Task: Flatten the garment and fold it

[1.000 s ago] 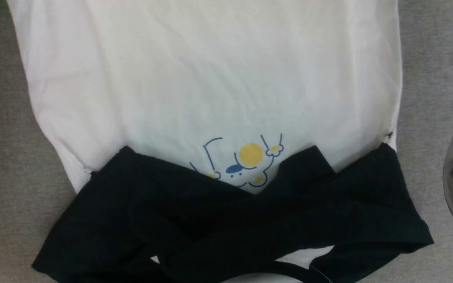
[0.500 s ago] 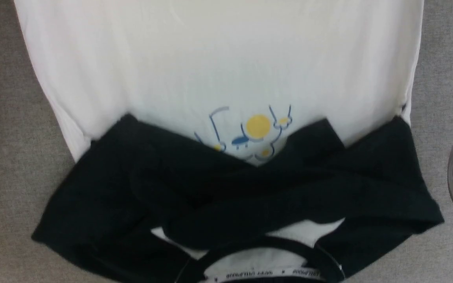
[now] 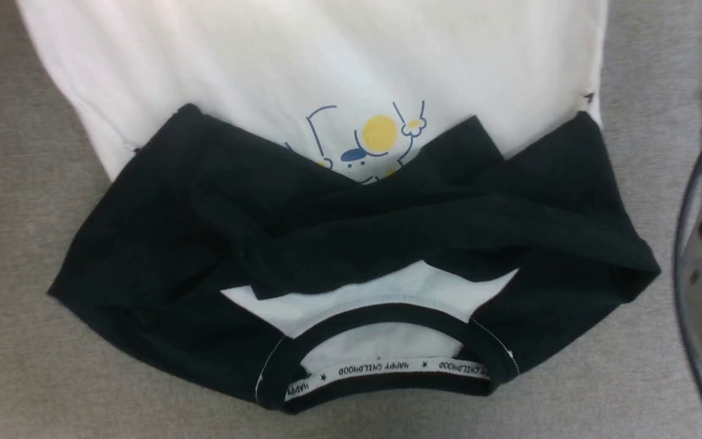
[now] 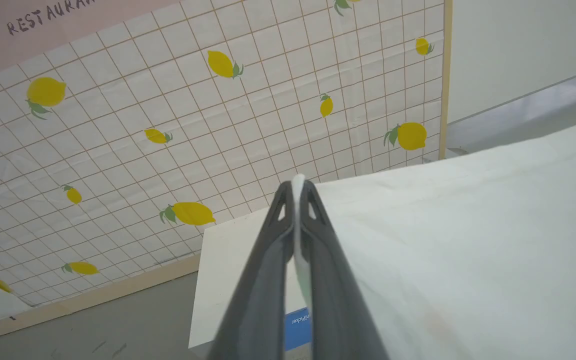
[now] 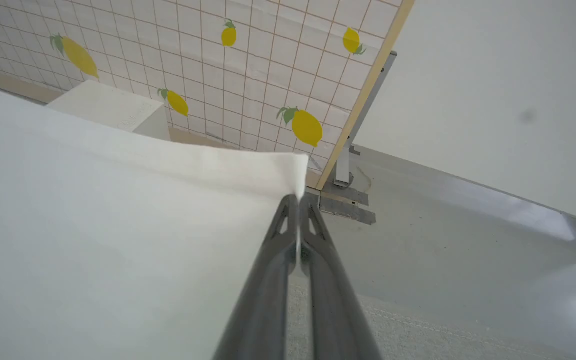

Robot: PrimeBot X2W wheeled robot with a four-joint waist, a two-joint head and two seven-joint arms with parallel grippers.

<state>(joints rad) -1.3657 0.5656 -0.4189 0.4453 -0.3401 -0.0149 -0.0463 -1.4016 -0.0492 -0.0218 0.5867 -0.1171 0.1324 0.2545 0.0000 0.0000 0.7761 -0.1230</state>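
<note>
grey felt surface [image 3: 22, 366] carries the garment [image 3: 326, 55], collar [image 3: 387, 314] at 6 o'clock, long axis running to 12. my left gripper [image 4: 296, 195] and right gripper [image 5: 298, 205] each pinch a white hem corner; the fold should travel toward 6.

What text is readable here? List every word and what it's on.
"HAPPY CHILDHOOD", repeated, upside down: white neckband of the garment.
"RESTAURAN", cut off by the edge: pink wall panel.
Blue label: too small to read.
</note>
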